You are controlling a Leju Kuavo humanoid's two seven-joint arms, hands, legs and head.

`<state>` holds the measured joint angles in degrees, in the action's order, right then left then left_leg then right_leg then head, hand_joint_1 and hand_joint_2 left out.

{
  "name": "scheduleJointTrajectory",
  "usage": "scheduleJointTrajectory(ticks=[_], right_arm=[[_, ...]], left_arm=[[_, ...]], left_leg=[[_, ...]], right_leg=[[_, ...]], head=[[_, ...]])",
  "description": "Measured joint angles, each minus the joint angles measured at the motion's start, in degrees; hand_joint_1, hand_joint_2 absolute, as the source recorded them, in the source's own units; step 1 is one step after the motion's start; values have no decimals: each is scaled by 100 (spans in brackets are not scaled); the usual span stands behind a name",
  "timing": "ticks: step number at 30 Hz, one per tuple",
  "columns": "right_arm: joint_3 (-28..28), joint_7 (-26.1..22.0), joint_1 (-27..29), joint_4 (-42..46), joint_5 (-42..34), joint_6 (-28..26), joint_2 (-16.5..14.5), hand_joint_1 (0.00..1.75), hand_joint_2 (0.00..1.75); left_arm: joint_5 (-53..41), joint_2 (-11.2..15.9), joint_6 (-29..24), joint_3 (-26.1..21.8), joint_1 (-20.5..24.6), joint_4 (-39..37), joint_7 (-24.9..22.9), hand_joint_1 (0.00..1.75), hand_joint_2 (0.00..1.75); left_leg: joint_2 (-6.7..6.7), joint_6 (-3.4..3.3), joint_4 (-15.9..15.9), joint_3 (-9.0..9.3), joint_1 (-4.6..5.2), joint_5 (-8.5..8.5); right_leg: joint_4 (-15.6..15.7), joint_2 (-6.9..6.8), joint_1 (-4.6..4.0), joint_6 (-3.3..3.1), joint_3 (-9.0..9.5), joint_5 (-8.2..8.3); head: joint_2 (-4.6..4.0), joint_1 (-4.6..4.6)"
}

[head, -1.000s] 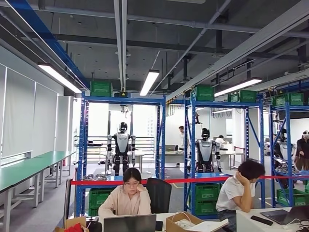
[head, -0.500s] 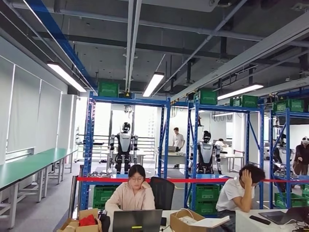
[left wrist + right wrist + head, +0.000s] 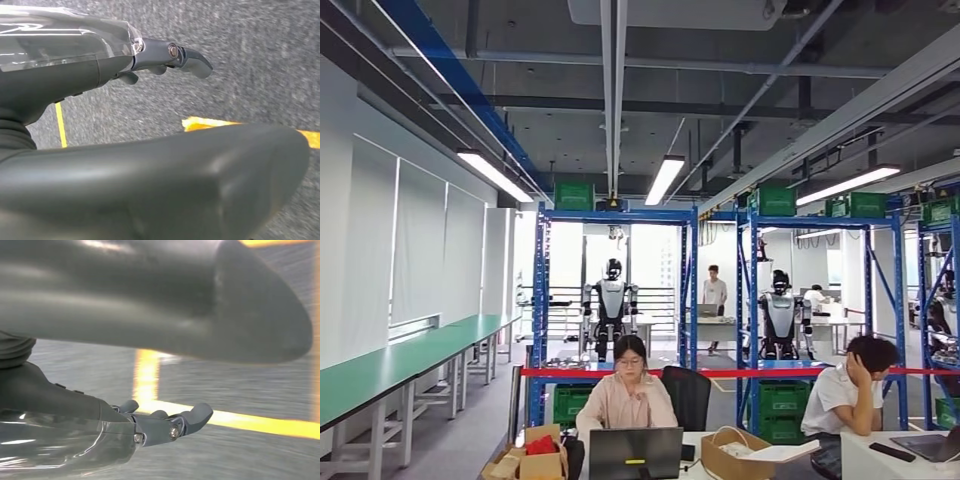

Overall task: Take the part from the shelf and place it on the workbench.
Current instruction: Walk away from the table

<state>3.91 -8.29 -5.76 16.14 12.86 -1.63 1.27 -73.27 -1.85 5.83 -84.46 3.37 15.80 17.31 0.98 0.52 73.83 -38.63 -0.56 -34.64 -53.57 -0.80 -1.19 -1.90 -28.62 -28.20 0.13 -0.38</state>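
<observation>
Two blue racks (image 3: 614, 215) stand far across the room behind a red tape barrier (image 3: 773, 372). Small metal items (image 3: 561, 362) lie on a low level of the left rack, too distant to identify. A long green workbench (image 3: 395, 360) runs along the left wall. My left hand (image 3: 75, 75) hangs over grey floor with its fingers (image 3: 170, 52) stretched out and nothing in them. Over the floor with its yellow lines, my right hand (image 3: 94, 415) is likewise empty, fingers (image 3: 177, 425) extended.
Two people (image 3: 629, 395) (image 3: 852, 385) sit at desks with laptops right in front of me. A cardboard box (image 3: 539, 455) with red contents sits at the lower left. Other humanoid robots (image 3: 610, 305) (image 3: 779, 315) stand behind the racks. Open floor runs along the green benches.
The whole picture has slid to the right, so my view has turned left. More of the left wall and green benches shows. The things themselves have not moved.
</observation>
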Motion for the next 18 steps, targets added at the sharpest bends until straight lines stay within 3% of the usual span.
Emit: scheduleJointTrajectory(ticks=[1,3,5,6,8,9,10,11,13,14,15,16,18], right_arm=[[-1,203,37,-90,96,-48,0,0,0],[-7,586,123,-226,245,-87,-7,0,0],[-17,976,209,-314,338,-96,-16,0,0],[-24,1120,241,-349,360,-95,-19,0,0],[-34,1306,289,-420,365,-83,-26,0,0],[-37,1405,307,-449,357,-65,-32,0,0],[-38,1504,326,-473,348,-45,-40,0,0],[-37,1596,341,-492,342,-26,-49,0,0],[-37,1710,361,-514,339,-7,-78,0,0],[-37,1741,370,-525,339,-4,-93,0,0],[-37,1760,376,-533,339,-4,-113,0,0],[-37,1774,380,-539,339,-3,-133,0,0],[-36,1796,378,-542,337,-3,-168,0,0]], left_arm=[[-19,9,8,25,10,0,-5,0,0],[-46,21,19,68,27,0,-6,0,0],[-65,24,30,101,48,0,0,0,0],[-67,24,36,113,59,0,3,0,0],[-67,20,45,130,61,-2,8,0,0],[-66,17,51,135,59,-4,9,0,0],[-62,14,55,139,58,-5,13,0,0],[-56,12,57,143,60,-7,17,0,0],[-37,13,56,148,59,-7,27,0,0],[-26,13,55,149,56,-7,30,0,0],[-16,13,55,149,54,-7,31,0,0],[-8,13,55,149,52,-7,31,0,0],[2,12,55,149,53,-7,32,0,0]], left_leg=[[-9,15,-25,139,-13,170],[-27,36,-604,675,-35,387],[-34,10,-1378,1215,-34,236],[-34,-13,-1607,1348,-24,136],[-53,-107,-1708,1325,-14,120],[-72,-163,-1710,1270,-14,170],[-91,-220,-1715,1202,-18,238],[-106,-259,-1717,1125,-17,310],[-115,-291,-1712,953,2,453],[-122,-295,-1708,865,13,525],[-129,-293,-1705,773,22,595],[-135,-288,-1703,683,30,665],[-137,-269,-1701,521,41,802]], right_leg=[[-71,-23,4,15,-132,40],[-245,-35,8,56,-390,102],[-417,-34,3,108,-574,151],[-471,-32,1,138,-633,187],[-512,-7,15,210,-713,262],[-551,14,25,249,-753,196],[-664,35,37,286,-802,22],[-881,48,57,320,-860,-255],[-1551,52,94,371,-970,-799],[-1861,52,109,387,-983,-895],[-2040,52,118,395,-938,-845],[-2033,54,123,395,-812,-689],[-1425,69,119,352,-268,-408]], head=[[0,0],[0,-1],[0,-2],[0,-2],[0,-2],[2,-4],[4,-5],[5,-7],[5,-8],[4,-8],[4,-8],[2,-9],[1,-8]])
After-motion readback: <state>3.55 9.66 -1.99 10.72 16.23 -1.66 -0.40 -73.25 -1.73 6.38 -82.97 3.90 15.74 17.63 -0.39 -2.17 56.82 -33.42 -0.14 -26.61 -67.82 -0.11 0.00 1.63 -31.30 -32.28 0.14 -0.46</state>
